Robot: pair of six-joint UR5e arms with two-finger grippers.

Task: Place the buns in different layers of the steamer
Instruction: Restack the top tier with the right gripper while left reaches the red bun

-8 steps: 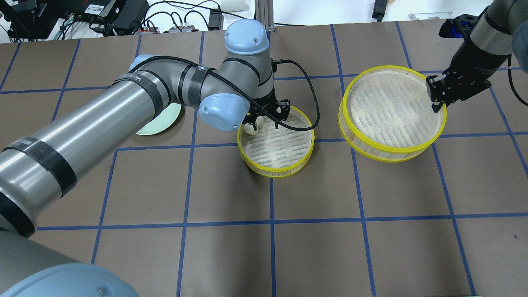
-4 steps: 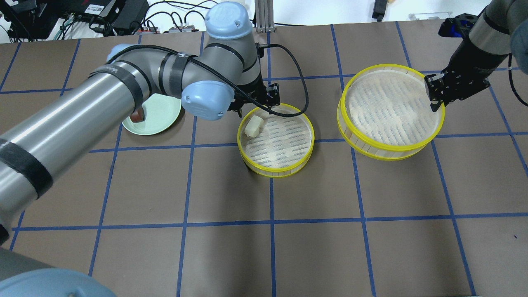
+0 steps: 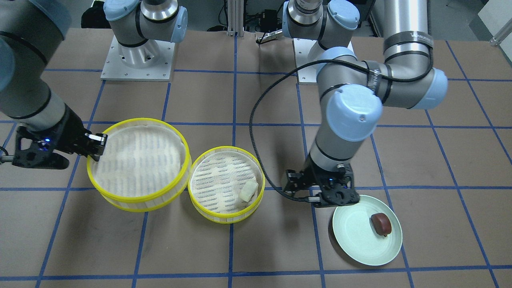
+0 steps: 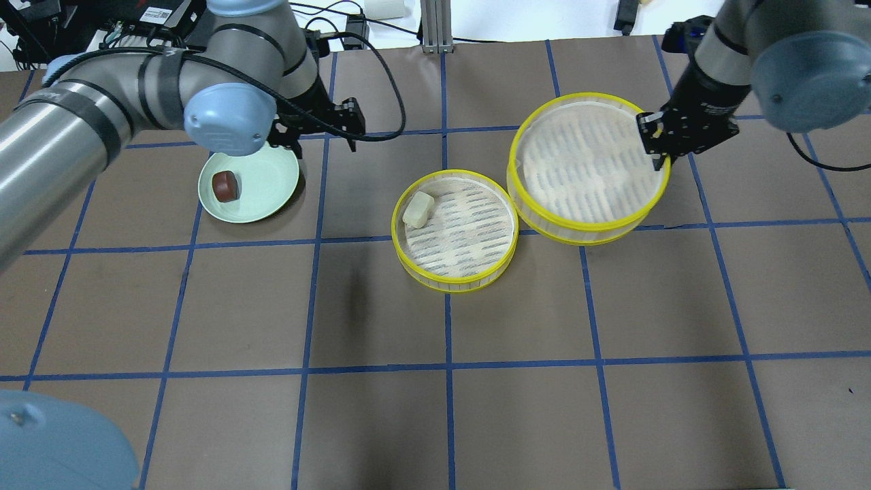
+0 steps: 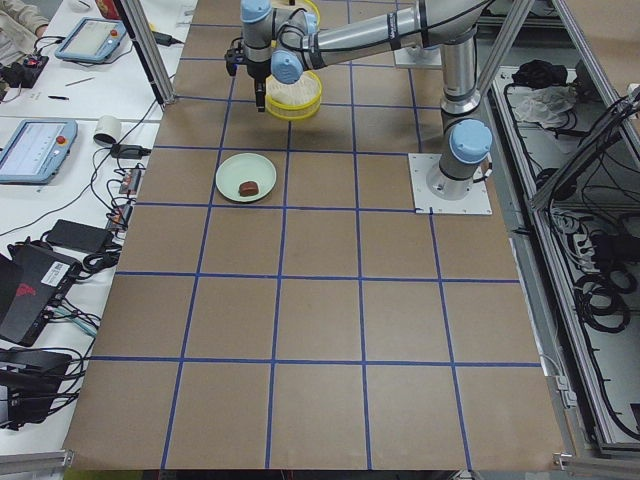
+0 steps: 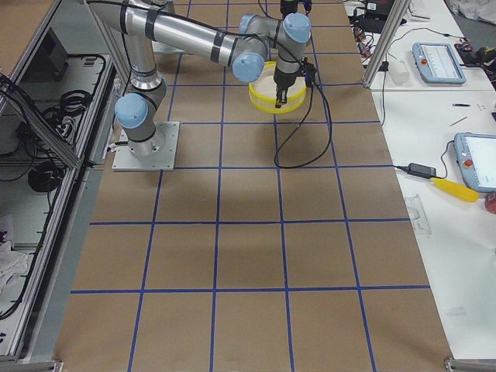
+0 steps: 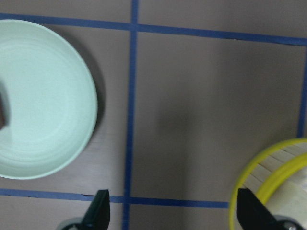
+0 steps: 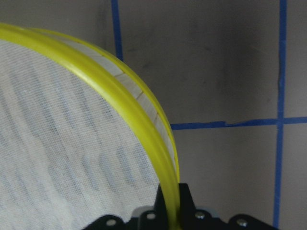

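Nearest, at mid-counter [image 4: 449, 408], one steamer layer [image 4: 454, 282] holds the cream-white bun [image 4: 418, 209] against its left wall. Farther left, the dark bun [image 4: 225, 186] lies on the green plate [image 4: 272, 187]. Just right of the first layer, the second layer [image 4: 586, 235] hangs tilted, with the right end effector [image 4: 657, 144] clamped on its far-right rim. Beyond the plate, the left end effector [image 7: 175, 213] hovers, fingers spread. The white lettering on the left arm's [image 3: 400, 80] black band is too small to read
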